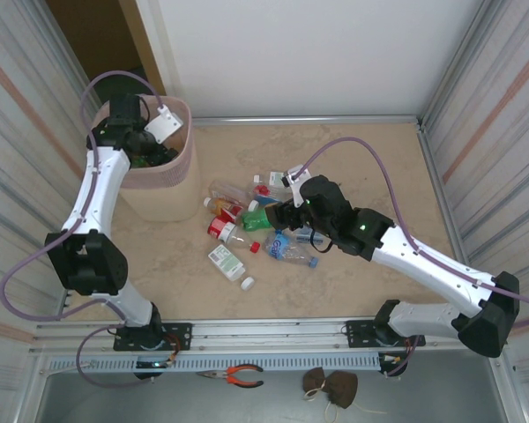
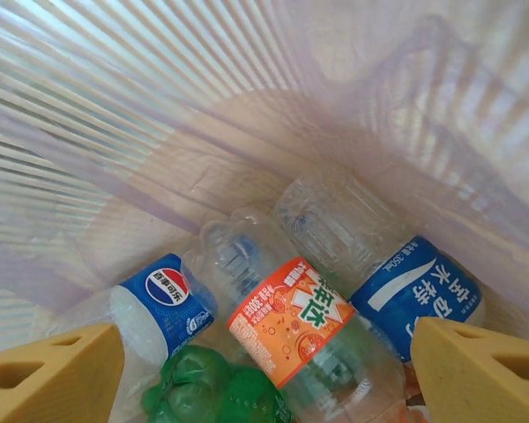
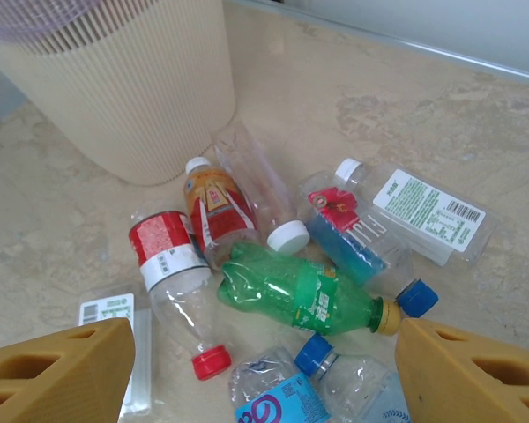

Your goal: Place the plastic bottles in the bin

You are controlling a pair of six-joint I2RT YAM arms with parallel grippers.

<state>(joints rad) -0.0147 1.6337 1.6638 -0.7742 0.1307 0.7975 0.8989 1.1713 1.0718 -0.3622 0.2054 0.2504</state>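
Observation:
The pink ribbed bin stands at the back left. My left gripper hangs open over its mouth. Inside the bin, below the open left gripper, lie an orange-label bottle, a Pepsi bottle, a blue-label bottle and a crushed green one. Several plastic bottles lie in a heap mid-table. My right gripper hovers open over them. In the right wrist view the open gripper frames a green bottle, a red-capped bottle and a blue-capped one.
Orange-handled pliers and a brown cloth lump lie on the front ledge below the rail. Corrugated walls close in both sides. The bin's wall rises just beyond the heap. A white-label bottle lies nearest the front.

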